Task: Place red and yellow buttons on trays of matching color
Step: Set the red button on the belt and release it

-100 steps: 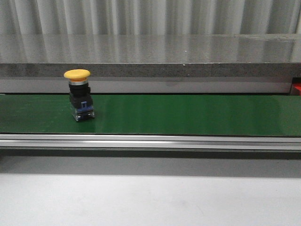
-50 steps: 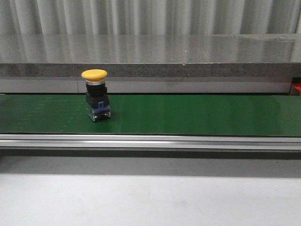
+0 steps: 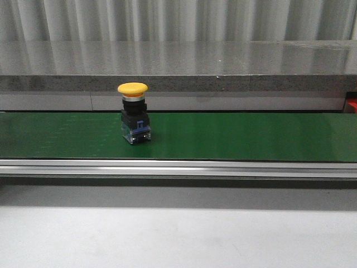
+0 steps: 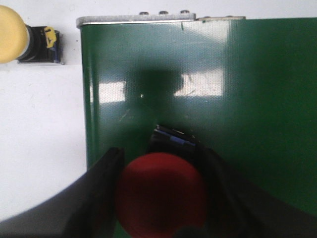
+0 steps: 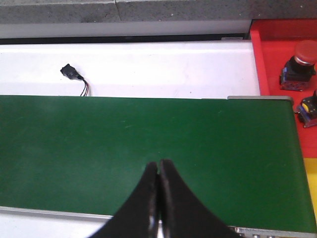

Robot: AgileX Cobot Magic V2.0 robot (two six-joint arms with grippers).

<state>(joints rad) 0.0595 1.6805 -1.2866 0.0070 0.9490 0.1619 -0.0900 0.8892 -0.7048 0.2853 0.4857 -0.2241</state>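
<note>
A yellow button (image 3: 134, 111) stands upright on the green conveyor belt (image 3: 234, 137), left of centre in the front view. My left gripper (image 4: 161, 153) is over the belt's end, opening around a red button (image 4: 161, 193) whose dark base points at the belt. Another yellow button (image 4: 12, 32) lies on the white table beside that end. My right gripper (image 5: 159, 162) is shut and empty above the belt (image 5: 124, 148). The red tray (image 5: 267, 59) holds a red button (image 5: 299, 62), and a second button (image 5: 309, 109) lies at its edge. A strip of the yellow tray (image 5: 312, 198) shows beside it.
A grey stone ledge (image 3: 178, 64) runs behind the belt and an aluminium rail (image 3: 178, 167) along its front. A small black connector with wires (image 5: 74, 74) lies on the white table beyond the belt.
The yellow button has travelled to the right along the belt, still upright. Neither gripper shows in the earlier frames.
</note>
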